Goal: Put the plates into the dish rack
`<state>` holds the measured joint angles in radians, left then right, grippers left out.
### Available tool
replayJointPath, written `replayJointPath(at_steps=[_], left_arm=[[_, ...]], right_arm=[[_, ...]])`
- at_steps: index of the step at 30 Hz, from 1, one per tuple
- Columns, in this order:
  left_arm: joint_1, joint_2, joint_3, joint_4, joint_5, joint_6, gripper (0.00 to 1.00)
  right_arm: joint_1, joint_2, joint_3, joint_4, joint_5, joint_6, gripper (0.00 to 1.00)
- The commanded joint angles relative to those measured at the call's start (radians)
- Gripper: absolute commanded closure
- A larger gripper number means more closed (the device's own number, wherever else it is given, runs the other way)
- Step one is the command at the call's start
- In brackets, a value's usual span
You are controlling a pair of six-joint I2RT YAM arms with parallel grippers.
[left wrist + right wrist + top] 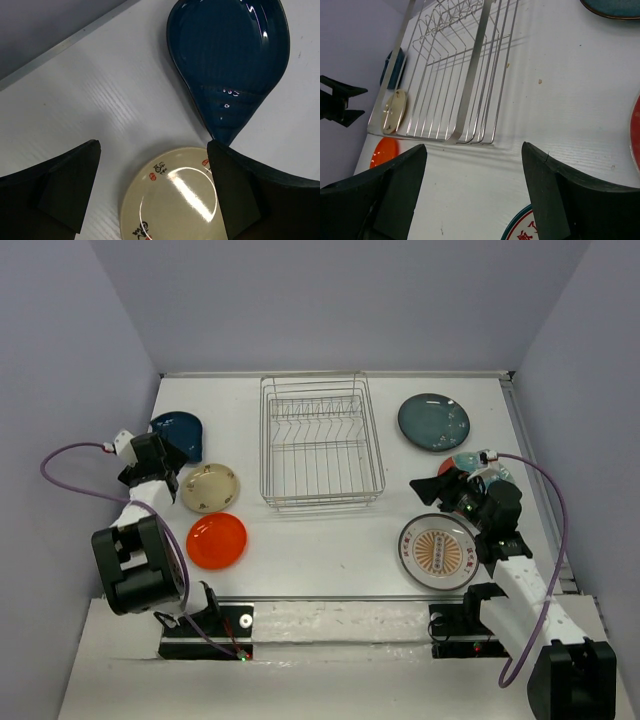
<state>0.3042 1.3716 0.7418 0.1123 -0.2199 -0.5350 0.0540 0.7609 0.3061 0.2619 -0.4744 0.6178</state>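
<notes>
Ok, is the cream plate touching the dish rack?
Apart. The top view shows a strip of bare table between the cream plate and the left side of the dish rack.

Left hand [152,150] hovering over the white desk [100,100], black fingers [65,190] spread wide, nothing between them but air. Below the gap sits the cream plate [172,200], glossy, with small red and black marks. Up right lies the dark blue plate [230,60], its narrow end just beside the right finger.
</notes>
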Motion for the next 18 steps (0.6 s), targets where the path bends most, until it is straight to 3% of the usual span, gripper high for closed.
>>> replayJointPath(at_steps=[1, 8, 18], left_arm=[[-0.004, 0.063, 0.086, 0.082, -0.041, 0.038, 0.01], [0.001, 0.269, 0.203, 0.110, 0.016, 0.035, 0.01], [0.004, 0.497, 0.318, 0.150, 0.100, -0.051, 0.23]], right_arm=[[0.007, -0.006, 0.045, 0.042, -0.023, -0.012, 0.18], [0.007, 0.015, 0.044, 0.054, -0.038, -0.007, 0.18], [0.017, 0.029, 0.045, 0.063, -0.044, -0.007, 0.19]])
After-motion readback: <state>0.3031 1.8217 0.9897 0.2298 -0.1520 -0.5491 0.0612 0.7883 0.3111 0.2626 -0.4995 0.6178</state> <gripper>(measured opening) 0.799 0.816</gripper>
